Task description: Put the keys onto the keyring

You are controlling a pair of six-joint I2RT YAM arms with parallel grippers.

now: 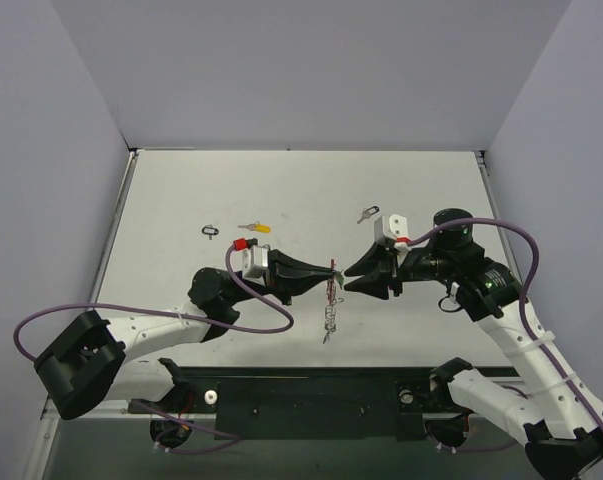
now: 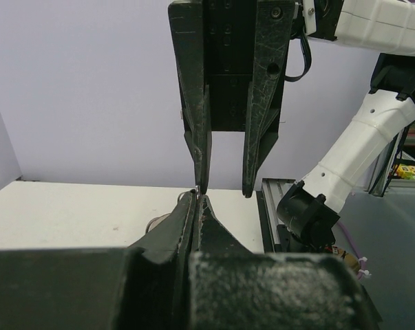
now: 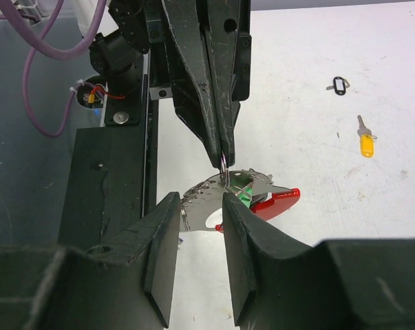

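My left gripper (image 1: pixel 328 281) is shut on the ring of the keyring (image 1: pixel 330 300) and holds it above the table, its silver chain and red piece hanging down. In the right wrist view the keyring (image 3: pixel 214 192) shows a silver plate, the curved red piece (image 3: pixel 276 203) and a green-headed key (image 3: pixel 244 196) on it. My right gripper (image 1: pixel 349 278) is open and empty, its tips right beside the keyring, facing the left gripper. In the right wrist view it (image 3: pixel 198 203) stands either side of the silver part. A yellow-headed key (image 1: pixel 253 228) and two dark-headed keys (image 1: pixel 367 213) lie on the table.
A small black-headed key lies left of the yellow key, and shows in the right wrist view (image 3: pixel 339 85). A black rail (image 1: pixel 311 398) with the arm bases runs along the near table edge. Grey walls close in the table on three sides.
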